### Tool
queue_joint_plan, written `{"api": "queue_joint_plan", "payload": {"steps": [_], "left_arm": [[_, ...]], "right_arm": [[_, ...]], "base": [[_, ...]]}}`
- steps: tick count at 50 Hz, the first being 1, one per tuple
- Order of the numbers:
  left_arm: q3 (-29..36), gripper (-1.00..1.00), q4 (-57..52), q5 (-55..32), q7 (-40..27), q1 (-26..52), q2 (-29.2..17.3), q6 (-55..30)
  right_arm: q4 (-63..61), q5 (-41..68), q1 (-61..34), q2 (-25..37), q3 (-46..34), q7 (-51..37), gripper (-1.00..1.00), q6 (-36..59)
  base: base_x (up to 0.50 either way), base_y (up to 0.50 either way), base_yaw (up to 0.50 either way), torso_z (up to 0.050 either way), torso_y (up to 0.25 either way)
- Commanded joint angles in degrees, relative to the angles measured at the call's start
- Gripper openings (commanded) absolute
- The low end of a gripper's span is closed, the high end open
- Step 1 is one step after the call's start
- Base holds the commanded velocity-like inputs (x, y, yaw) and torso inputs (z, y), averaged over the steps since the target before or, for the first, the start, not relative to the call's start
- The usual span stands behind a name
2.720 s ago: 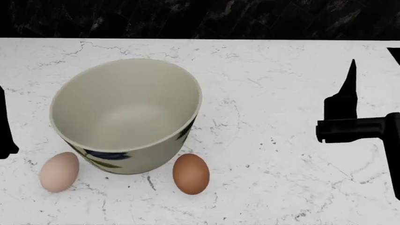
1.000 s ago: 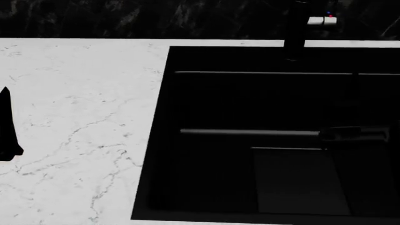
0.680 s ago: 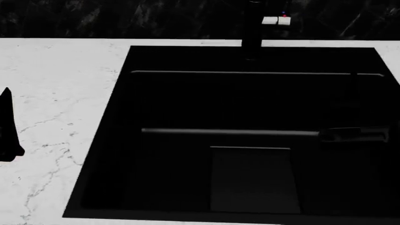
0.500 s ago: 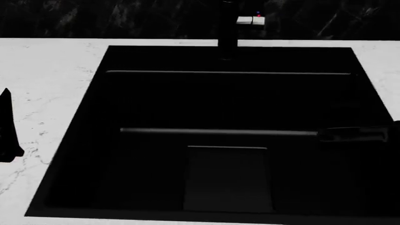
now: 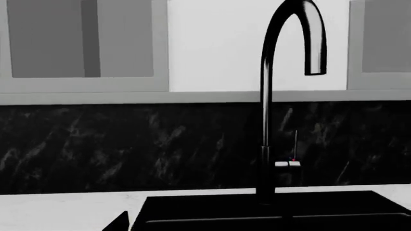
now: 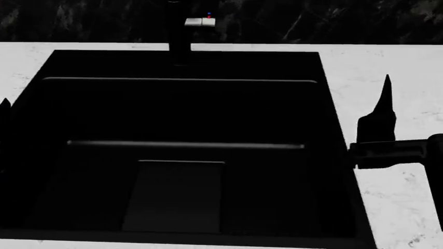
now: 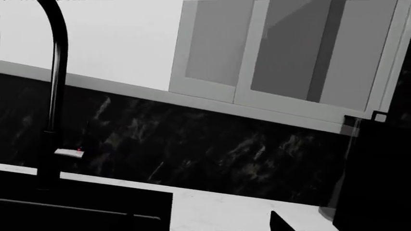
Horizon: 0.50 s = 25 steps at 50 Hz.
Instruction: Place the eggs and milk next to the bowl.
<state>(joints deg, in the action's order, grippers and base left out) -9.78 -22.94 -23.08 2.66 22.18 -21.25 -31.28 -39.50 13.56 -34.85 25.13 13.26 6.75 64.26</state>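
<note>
The eggs, the milk and the bowl are out of view in every frame. My left gripper (image 5: 205, 227) hangs over the sink's left side. Only one dark fingertip (image 5: 117, 222) shows, well off centre, and in the head view a sliver of a finger (image 6: 5, 111) sits at the left edge. My right gripper (image 7: 205, 225) is at the sink's right rim, its pointed finger (image 6: 383, 111) standing over the white counter. One fingertip (image 7: 280, 222) shows far to one side. Both grippers look open with nothing between the fingers.
A deep black sink (image 6: 325, 83) fills most of the head view. Its tall black faucet (image 5: 264, 120) rises at the back rim, before a dark marbled backsplash (image 7: 192, 139). White marble counter (image 6: 395, 67) lies right of the sink. A dark appliance (image 7: 376, 173) stands further right.
The head view has swept right along the counter: bowl and eggs have left it, and the sink has slid leftward across it. The right finger now shows against white counter.
</note>
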Motion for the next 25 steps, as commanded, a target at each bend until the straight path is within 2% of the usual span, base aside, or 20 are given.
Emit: {"api": "queue_joint_plan", "payload": {"steps": [1,14,25], "left_arm": [[-0.29,1.00,-0.12,-0.79,0.16,-0.48,-0.01,0.24],[-0.77,1.00,-0.16,-1.21,0.07,-0.87,-0.32,0.52],[-0.84,1.00,-0.24,-1.33,-0.07,-1.11,-0.51,0.77]], "right_arm": [[-0.20,0.56,-0.50,0.64,-0.25,-0.17,1.00,1.15],[-0.92,0.90,-0.63,0.63,-0.38,-0.44,1.00,1.85],[-0.98,1.18,-0.38,0.65,-0.31,-0.46,1.00,1.76]], "base": [[0.00,-0.50,0.00,0.000,0.000],[-0.01,-0.50,0.00,0.000,0.000],[-0.20,-0.47,0.00,0.000,0.000]]}}
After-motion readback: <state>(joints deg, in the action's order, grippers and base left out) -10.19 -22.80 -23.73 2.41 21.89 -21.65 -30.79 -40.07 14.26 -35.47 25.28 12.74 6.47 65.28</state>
